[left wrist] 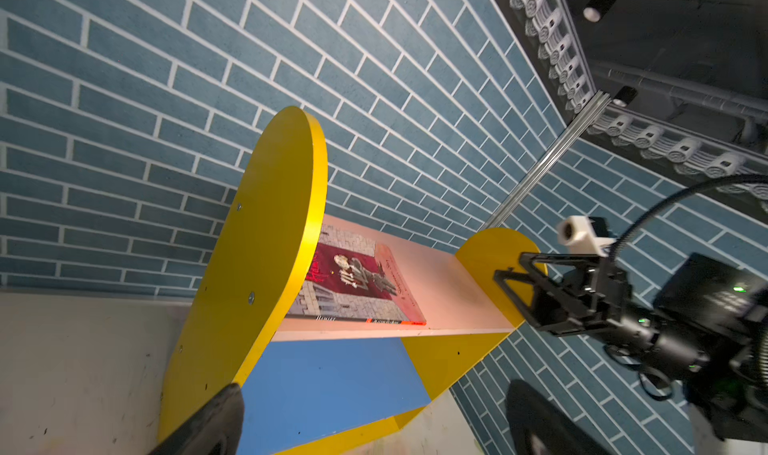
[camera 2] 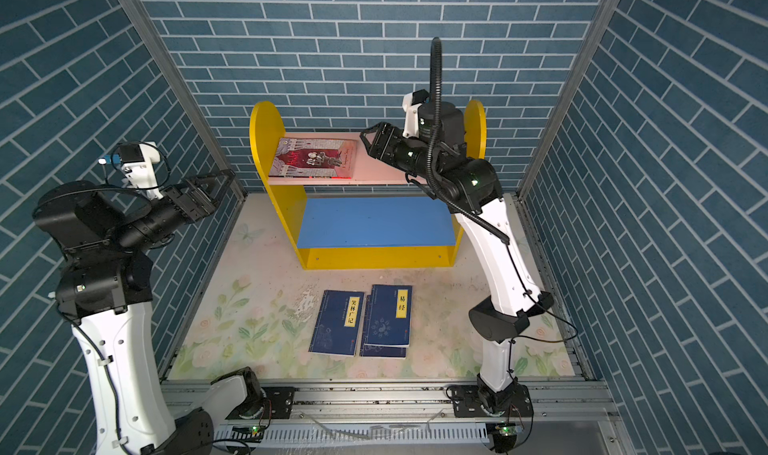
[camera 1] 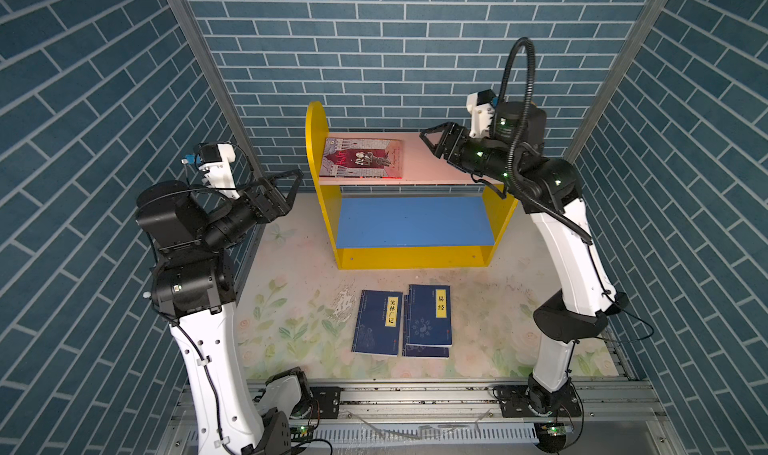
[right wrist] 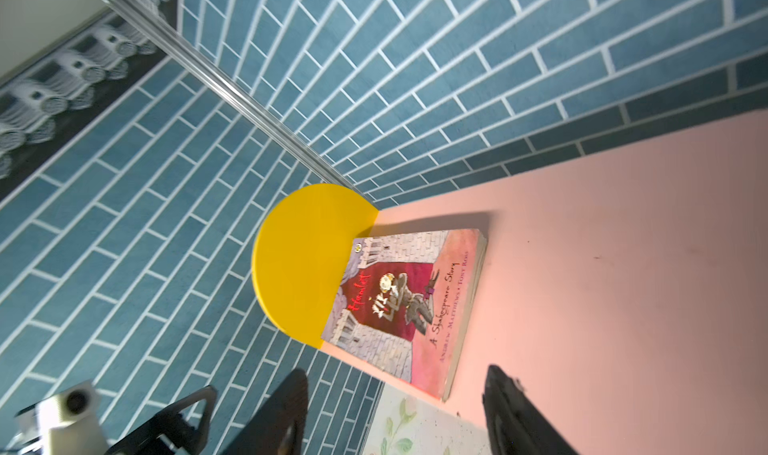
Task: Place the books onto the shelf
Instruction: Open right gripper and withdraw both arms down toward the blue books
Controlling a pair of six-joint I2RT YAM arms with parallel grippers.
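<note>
The shelf (camera 1: pixel 415 220) stands at the back of the table, with yellow sides, a pink upper board and a blue lower board. The red-grey illustrated book (camera 1: pixel 362 159) (right wrist: pixel 407 303) lies flat on the pink board against the left side panel. Two navy books (camera 1: pixel 378 322) (camera 1: pixel 428 316) lie side by side on the table in front, the right one on top of a third (camera 1: pixel 426 352). My right gripper (camera 1: pixel 430 143) (right wrist: pixel 395 403) hovers open over the pink board's right part, apart from the illustrated book, holding nothing. My left gripper (camera 1: pixel 296 189) (left wrist: pixel 374 424) is open and empty, left of the shelf.
Blue brick walls enclose the table on three sides, with aluminium posts (camera 1: pixel 199 58) at the back corners. A floral mat (camera 1: pixel 291 316) covers the tabletop. A metal rail (camera 1: pixel 415 394) with both arm bases runs along the front edge.
</note>
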